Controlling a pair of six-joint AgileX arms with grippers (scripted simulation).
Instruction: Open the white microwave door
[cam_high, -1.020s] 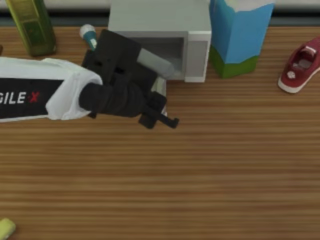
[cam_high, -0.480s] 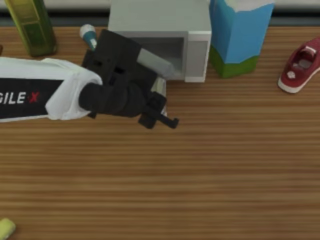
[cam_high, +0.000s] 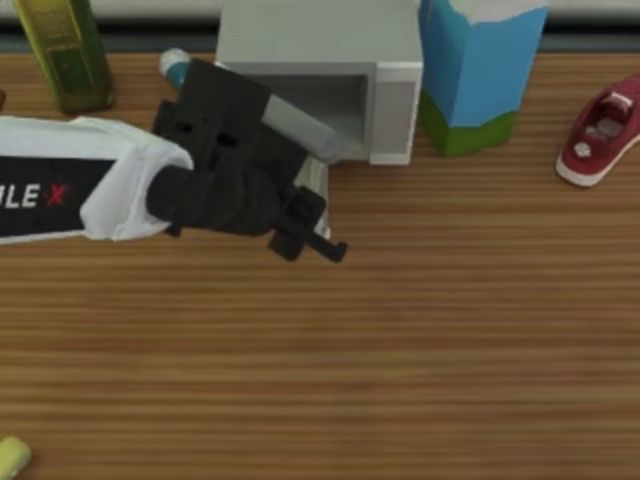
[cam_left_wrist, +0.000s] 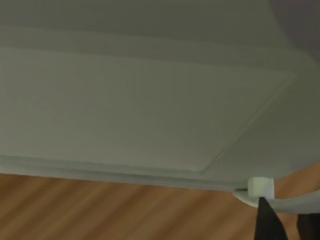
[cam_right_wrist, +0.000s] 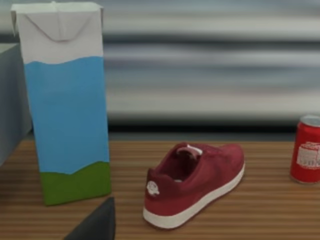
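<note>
The microwave (cam_high: 320, 70) stands at the far edge of the desk (cam_high: 450, 330), just beside a carton (cam_high: 478, 70). Its door (cam_high: 300, 125) is already swung well outward, with the cavity exposed, so most of the opening appears done and little swing is left. The left end effector (cam_high: 310, 235) is seen at the door's free edge; whether it is clamped cannot be told. The right arm is parked out of view.
</note>
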